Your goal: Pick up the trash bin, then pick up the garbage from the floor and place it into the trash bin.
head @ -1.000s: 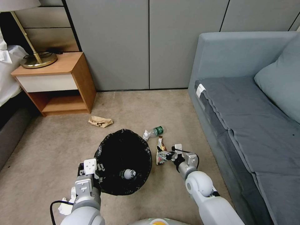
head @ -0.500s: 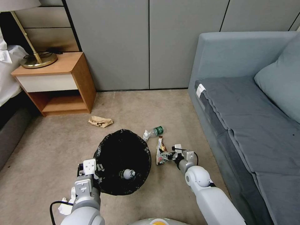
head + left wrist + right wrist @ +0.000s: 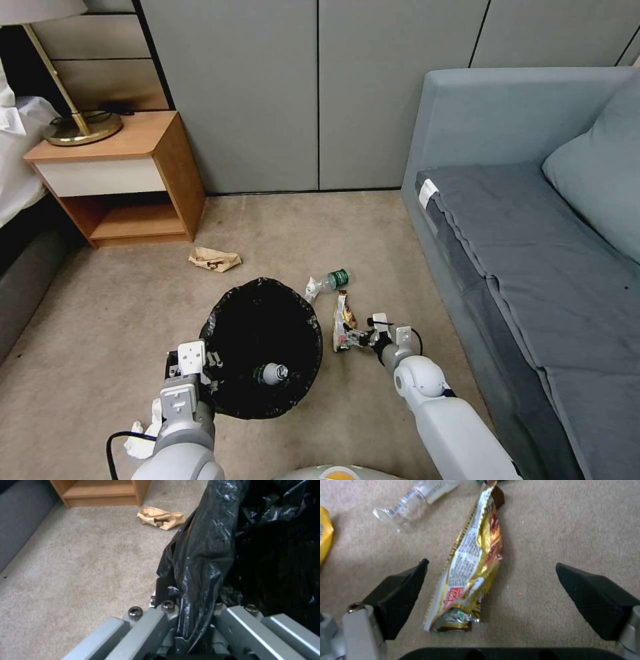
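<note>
- Right gripper [image 3: 348, 338]: low over the carpet [image 3: 280, 227], jaws wide; it has eased down and slightly toward the bin over the last second, arm stretched further out.
- Wrapper [image 3: 471, 565]: gold foil snack packet, flat on the carpet, lying lengthwise between the two black pads [image 3: 400, 592], touching neither; its crimped end is nearest the palm.
- Meaning: the approach looks about finished; by my reading the next step is the close on the wrapper, which is thin and may slip or crumple.
- Left gripper [image 3: 196, 620]: clamped on the bin's rim and liner, unchanged from a second ago.
- Bin [image 3: 263, 347]: held at the left gripper, mouth up, just beside the right gripper; one small bottle [image 3: 272, 373] already lies inside.
- Clear bottle [image 3: 331, 280]: on the carpet just beyond the wrapper's far end.
- Brown paper [image 3: 215, 259]: on the carpet beyond the bin, well away from both grippers.
- White tissue [image 3: 141, 440]: beside the left arm, behind its gripper.
</note>
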Controlling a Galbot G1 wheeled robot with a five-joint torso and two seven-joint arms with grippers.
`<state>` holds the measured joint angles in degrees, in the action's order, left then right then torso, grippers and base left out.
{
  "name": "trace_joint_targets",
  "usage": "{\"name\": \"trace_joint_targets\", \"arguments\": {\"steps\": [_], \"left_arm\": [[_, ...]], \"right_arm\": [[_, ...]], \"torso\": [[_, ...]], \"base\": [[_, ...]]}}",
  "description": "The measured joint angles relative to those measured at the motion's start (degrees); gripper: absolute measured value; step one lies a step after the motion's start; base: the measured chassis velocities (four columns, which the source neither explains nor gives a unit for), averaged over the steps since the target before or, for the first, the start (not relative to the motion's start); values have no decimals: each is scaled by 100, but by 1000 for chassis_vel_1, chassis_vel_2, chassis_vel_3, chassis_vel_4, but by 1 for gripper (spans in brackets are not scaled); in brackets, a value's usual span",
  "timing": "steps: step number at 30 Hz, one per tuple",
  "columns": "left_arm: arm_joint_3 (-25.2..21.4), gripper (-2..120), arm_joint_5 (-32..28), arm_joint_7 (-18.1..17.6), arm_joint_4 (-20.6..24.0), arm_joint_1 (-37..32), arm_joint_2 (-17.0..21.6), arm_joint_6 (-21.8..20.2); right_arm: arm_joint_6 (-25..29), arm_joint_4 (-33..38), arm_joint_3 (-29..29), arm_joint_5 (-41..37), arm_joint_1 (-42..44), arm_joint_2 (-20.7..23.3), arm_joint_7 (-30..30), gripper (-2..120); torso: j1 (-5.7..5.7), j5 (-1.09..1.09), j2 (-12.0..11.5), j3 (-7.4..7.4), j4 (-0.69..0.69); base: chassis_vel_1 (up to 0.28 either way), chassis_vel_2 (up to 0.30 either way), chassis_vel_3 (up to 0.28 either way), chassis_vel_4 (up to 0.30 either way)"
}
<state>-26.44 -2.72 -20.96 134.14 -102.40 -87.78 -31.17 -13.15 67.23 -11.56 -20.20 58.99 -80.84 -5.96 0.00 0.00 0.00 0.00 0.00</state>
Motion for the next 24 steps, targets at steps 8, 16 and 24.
{"name": "trace_joint_targets", "arguments": {"steps": [8,16,24], "left_arm": [[16,1,12,-5,7,-18,-8,18],[28,1,23,-6,14,-29,-15,24],[34,1,30,-18,14,-39,-20,36]], "right_arm": [[123,-381,-19,214,-67,-108,-65,91],[244,-698,-42,359,-151,-169,-121,91],[322,-827,-44,451,-200,-188,-180,72]], "torso": [[0,0,0,0,0],[0,0,0,0,0],[0,0,0,0,1]], "base": [[0,0,0,0],[0,0,0,0],[0,0,0,0]]}}
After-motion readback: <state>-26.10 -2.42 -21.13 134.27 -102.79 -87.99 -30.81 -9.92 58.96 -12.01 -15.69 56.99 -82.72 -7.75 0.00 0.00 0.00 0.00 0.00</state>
